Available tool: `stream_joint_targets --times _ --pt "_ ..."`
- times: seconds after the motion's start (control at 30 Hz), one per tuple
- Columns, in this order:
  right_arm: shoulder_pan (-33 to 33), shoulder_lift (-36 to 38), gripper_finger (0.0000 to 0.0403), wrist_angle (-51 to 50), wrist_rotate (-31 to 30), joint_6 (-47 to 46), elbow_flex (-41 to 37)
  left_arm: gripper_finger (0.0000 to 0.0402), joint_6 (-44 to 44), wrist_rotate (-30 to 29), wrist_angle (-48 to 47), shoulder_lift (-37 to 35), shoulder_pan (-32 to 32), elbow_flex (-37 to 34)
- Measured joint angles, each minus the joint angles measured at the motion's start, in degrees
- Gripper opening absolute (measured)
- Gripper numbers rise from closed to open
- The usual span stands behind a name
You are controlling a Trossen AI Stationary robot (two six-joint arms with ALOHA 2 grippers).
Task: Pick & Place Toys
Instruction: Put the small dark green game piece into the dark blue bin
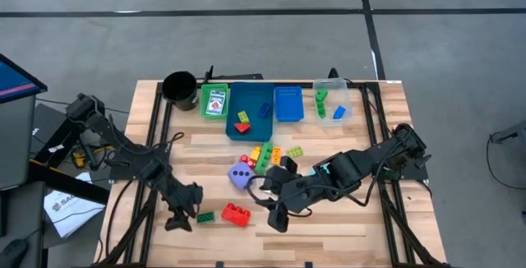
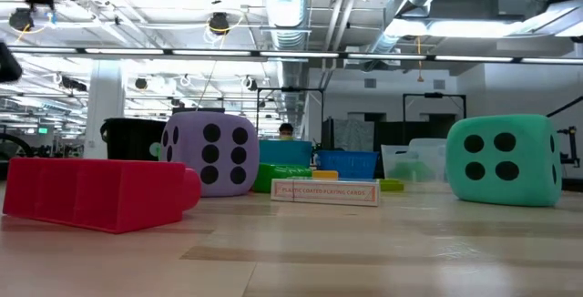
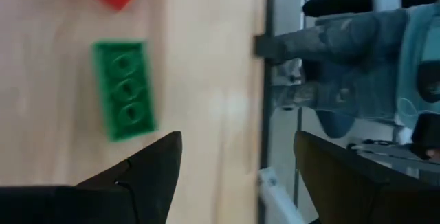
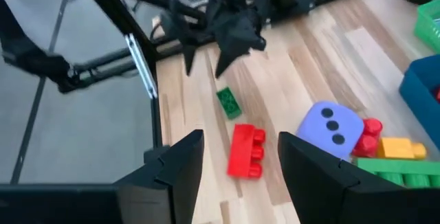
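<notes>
1. left hand (image 1: 179,219) hovers open at the bench's (image 1: 345,219) near left; green brick (image 1: 205,216) lies just to its right, not between the fingers.
2. dropping now, a finger could clip the brick and skid it into the red brick (image 1: 236,213).
3. right hand (image 1: 278,215) waits open and empty near the purple dice (image 1: 240,175); both arms could crowd.

Two dark arms, as we see them from above

We note matte black jointed links on both, black cables looping beside each, a teal dice partly hidden under the right arm, and each tool, left tool (image 1: 182,219) and right tool (image 1: 278,216), ending in two black wedge-shaped fingers.
</notes>
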State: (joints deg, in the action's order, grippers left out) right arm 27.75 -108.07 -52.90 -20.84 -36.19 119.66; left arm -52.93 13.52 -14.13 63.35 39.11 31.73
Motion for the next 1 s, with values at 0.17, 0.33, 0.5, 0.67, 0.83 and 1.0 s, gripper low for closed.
stream_joint_targets --times 0.17,0.33,0.5,0.67,0.83,1.0 --pt "0.00 0.00 0.0184 -1.67 1.39 2.22 0.00 0.0260 1.40 -0.15 -2.34 4.73 0.83 8.30" --pt "0.00 0.00 0.0184 -2.60 1.54 4.22 0.00 0.0219 5.46 -3.94 -10.12 9.70 0.57 12.37" --pt "0.13 0.00 0.0184 -2.98 2.26 4.93 0.00 0.0182 5.89 -5.15 -11.62 13.76 0.50 12.37" --pt "0.18 0.00 0.0184 -4.18 3.23 5.34 -0.02 0.0159 5.95 -5.14 -7.67 15.24 0.50 12.33" --pt "0.16 0.00 0.0184 -5.40 3.61 6.23 -0.02 0.0147 5.96 -5.17 -0.66 14.21 0.50 12.35" --pt "0.45 0.00 0.0184 -5.94 4.50 6.24 -0.02 0.0141 5.97 -5.44 2.73 12.05 0.22 12.35"
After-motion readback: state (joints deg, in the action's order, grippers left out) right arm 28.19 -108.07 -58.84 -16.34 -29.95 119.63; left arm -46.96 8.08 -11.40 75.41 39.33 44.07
